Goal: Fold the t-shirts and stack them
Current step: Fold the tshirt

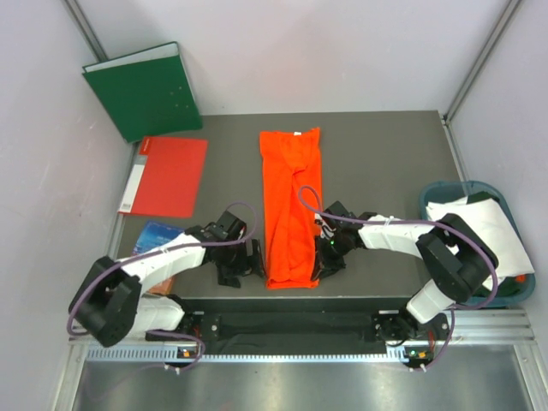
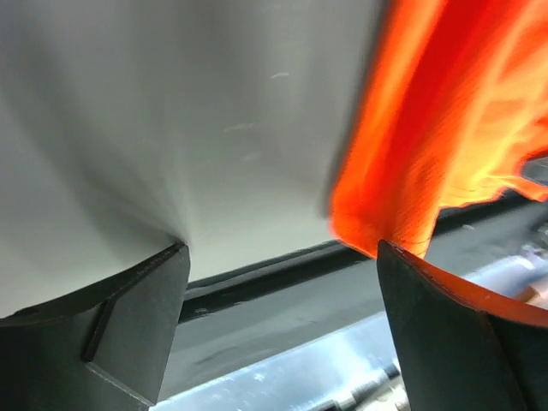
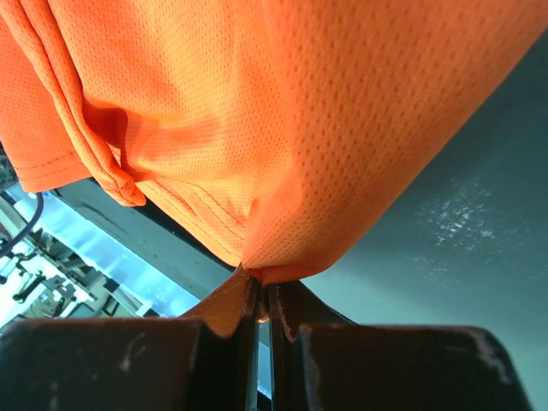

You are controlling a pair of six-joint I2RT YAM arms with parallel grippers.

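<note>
The orange t-shirt [image 1: 289, 205] lies folded into a long narrow strip down the middle of the table. My right gripper [image 1: 324, 260] is shut on its near right corner, and the cloth [image 3: 282, 128] hangs from the pinched fingertips [image 3: 244, 295]. My left gripper [image 1: 250, 259] is open just left of the strip's near left corner, with the orange hem [image 2: 411, 171] close by its right finger [image 2: 445, 334]. The white t-shirt [image 1: 479, 224] lies in a bin at the right.
A teal bin [image 1: 516, 291] stands at the table's right edge. A red folder [image 1: 167, 175] lies at the left, a green binder [image 1: 144, 90] leans behind it. A blue item [image 1: 152, 235] lies near the left arm. The table's front edge [image 1: 291, 301] is close by.
</note>
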